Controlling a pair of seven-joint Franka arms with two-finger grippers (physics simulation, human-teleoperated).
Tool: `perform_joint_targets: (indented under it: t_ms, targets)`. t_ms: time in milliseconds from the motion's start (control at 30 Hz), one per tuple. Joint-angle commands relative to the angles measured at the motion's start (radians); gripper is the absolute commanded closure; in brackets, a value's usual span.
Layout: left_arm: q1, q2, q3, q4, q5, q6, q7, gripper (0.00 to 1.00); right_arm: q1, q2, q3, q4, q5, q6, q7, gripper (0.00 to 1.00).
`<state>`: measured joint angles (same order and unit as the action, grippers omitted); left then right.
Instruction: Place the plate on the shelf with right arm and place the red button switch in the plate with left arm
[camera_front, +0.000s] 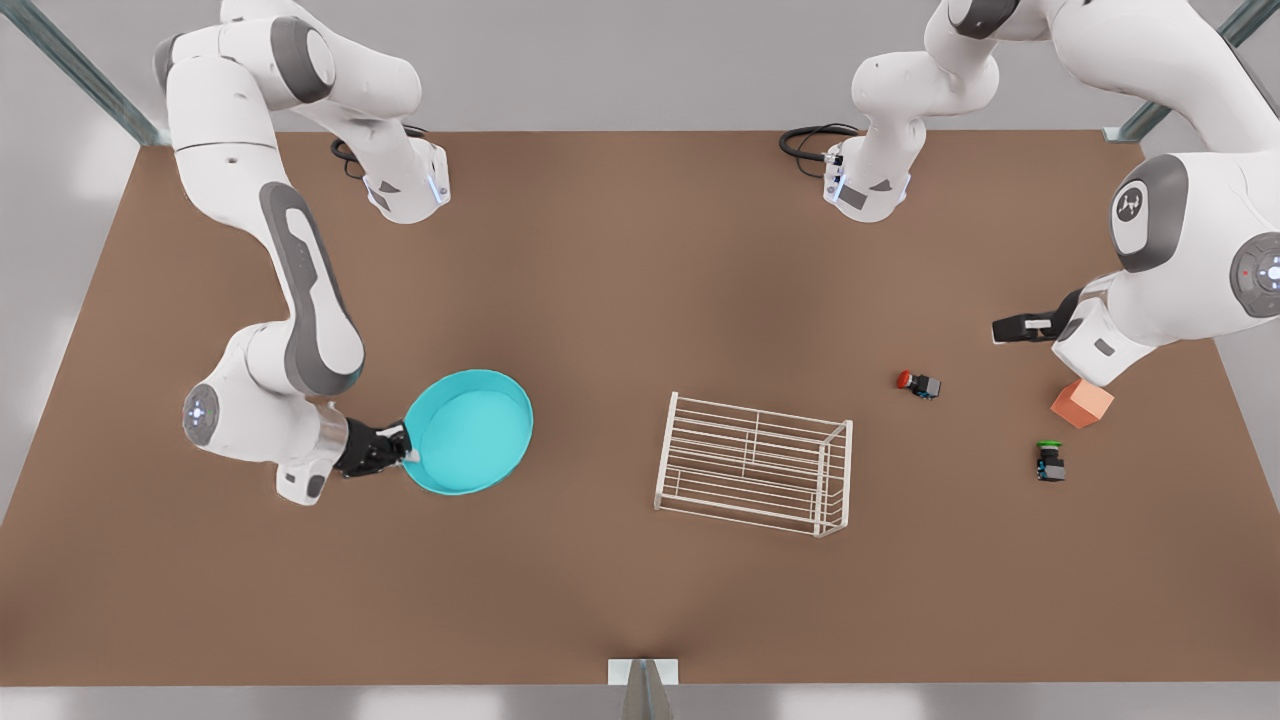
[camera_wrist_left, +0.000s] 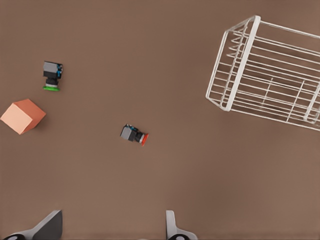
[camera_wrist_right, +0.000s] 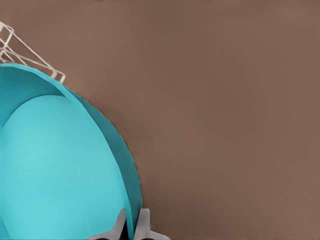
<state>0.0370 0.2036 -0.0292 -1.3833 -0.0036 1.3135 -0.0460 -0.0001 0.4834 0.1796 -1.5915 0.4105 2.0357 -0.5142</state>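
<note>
Front view, my right gripper (camera_front: 408, 452): pinched on the near rim of the turquoise plate (camera_front: 470, 430), at the front view's left; the plate looks lifted and tipped a little, though I cannot tell how far off the brown table (camera_front: 600, 280) it is.
Front view, shelf: the white wire rack (camera_front: 755, 463) stands mid-table, well apart from the plate, toward the front view's right.
Front view, my left gripper (camera_front: 1000, 330): waiting above the table at the front view's right, near the orange cube (camera_front: 1081, 403); the red button switch (camera_front: 918, 384) lies on its side between it and the rack, the green-capped switch (camera_front: 1049, 462) nearer the camera.
Left wrist view, left fingers (camera_wrist_left: 172, 227): spread wide, nothing between them; red button switch (camera_wrist_left: 134, 135) on bare table ahead, green-capped switch (camera_wrist_left: 51, 75) and orange cube (camera_wrist_left: 22, 116) to one side, wire rack (camera_wrist_left: 267, 75) beyond.
Right wrist view, right fingers (camera_wrist_right: 144, 222): closed either side of the plate rim, gripping the plate (camera_wrist_right: 55, 170); a corner of the wire rack (camera_wrist_right: 30, 57) peeks past its far edge.
Doing it well: I judge I should level the plate, carry it clear over the rack's end frame, centre it on the top bars, then let go gently so it doesn't slide.
Writing: no words or brand I can read; just a small emblem on a grey joint cap of the left arm (camera_front: 1180, 230).
</note>
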Motion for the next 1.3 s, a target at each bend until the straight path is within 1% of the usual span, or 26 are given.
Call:
perform_joint_targets:
  t_ms: [0,100,167,267,333,367,400,433,467,500,533,600,667,700,767,800,833,900,1033,1133,1200,1267]
  targets:
    - [-0.002,-0.001,0.0,0.001,0.002,-0.01,-0.005,0.0,0.058,0.006,0.003,0.038,0.039,-0.046,0.293,0.79]
    - [0.0,0.003,0.0,0.0,0.002,-0.007,-0.005,0.0,0.193,0.096,0.001,0.214,0.037,-0.049,0.574,0.79]
    - [0.007,0.014,0.002,-0.01,-0.003,-0.007,-0.029,0.0,0.262,0.164,0.001,0.34,0.037,-0.069,0.7,0.79]
    - [0.078,0.115,0.005,-0.014,-0.01,0.001,-0.117,0.0,0.33,0.251,0.003,0.493,0.036,-0.08,0.856,0.79]
    - [0.069,0.175,0.003,-0.014,-0.003,0.003,-0.262,0.0,0.379,0.288,0.001,0.536,0.034,-0.058,0.941,0.79]
    - [0.066,0.159,0.014,-0.078,-0.003,0.081,-0.267,0.0,0.4,0.311,0.003,0.558,0.034,-0.034,0.965,0.79]
    - [0.057,0.136,0.046,-0.163,-0.003,0.186,-0.368,0.0,0.427,0.337,0.001,0.584,0.034,-0.008,0.993,0.79]
    - [0.054,0.096,0.061,-0.316,-0.004,0.349,-0.437,0.0,0.453,0.354,0.001,0.607,0.034,0.02,1.03,0.79]
    - [0.034,0.085,0.066,-0.428,-0.004,0.513,-0.585,0.0,0.479,0.365,0.001,0.607,0.033,0.064,1.037,0.79]
    - [0.034,0.085,0.066,-0.508,-0.007,0.651,-0.702,0.0,0.491,0.389,0.003,0.624,0.034,0.1,1.045,0.79]
    - [0.034,0.089,0.08,-0.56,-0.012,0.742,-0.758,0.0,0.508,0.417,0.001,0.654,0.033,0.115,1.05,0.79]
    - [0.038,0.094,0.109,-0.614,-0.012,0.845,-0.893,0.0,0.539,0.471,0.0,0.72,0.031,0.146,1.066,0.79]
    - [0.041,0.092,0.132,-0.715,-0.013,0.964,-1.08,0.0,0.555,0.488,0.0,0.728,0.031,0.202,1.065,0.79]
    - [0.037,0.092,0.132,-0.747,-0.015,0.998,-1.27,0.0,0.566,0.491,0.0,0.728,0.031,0.231,1.062,0.79]
    - [0.035,0.086,0.132,-0.832,-0.015,1.161,-1.459,0.0,0.582,0.512,-0.002,0.732,0.03,0.278,1.053,0.79]
    - [0.035,0.086,0.132,-0.843,-0.039,1.191,-1.486,0.0,0.588,0.523,-0.002,0.743,0.03,0.282,1.048,0.79]
    - [0.035,0.083,0.132,-0.85,-0.114,1.207,-1.486,0.0,0.595,0.534,-0.003,0.743,0.03,0.31,1.043,0.79]
    - [0.034,0.08,0.132,-0.898,-0.118,1.228,-1.476,0.0,0.614,0.549,-0.012,0.749,0.027,0.345,1.04,0.79]
    - [0.032,0.082,0.132,-0.941,-0.119,1.224,-1.203,0.0,0.634,0.583,-0.017,0.766,0.021,0.388,1.022,0.79]
    - [0.021,0.088,0.132,-0.945,-0.122,1.228,-1.203,0.0,0.638,0.597,-0.026,0.766,0.019,0.408,1.01,0.79]
    - [-0.037,0.089,0.13,-0.944,-0.121,1.228,-1.201,0.0,0.64,0.603,-0.026,0.766,0.019,0.416,1.008,0.79]
    - [-0.04,0.096,0.132,-0.942,-0.121,1.23,-1.2,0.0,0.646,0.603,-0.032,0.766,0.019,0.416,1.01,0.79]
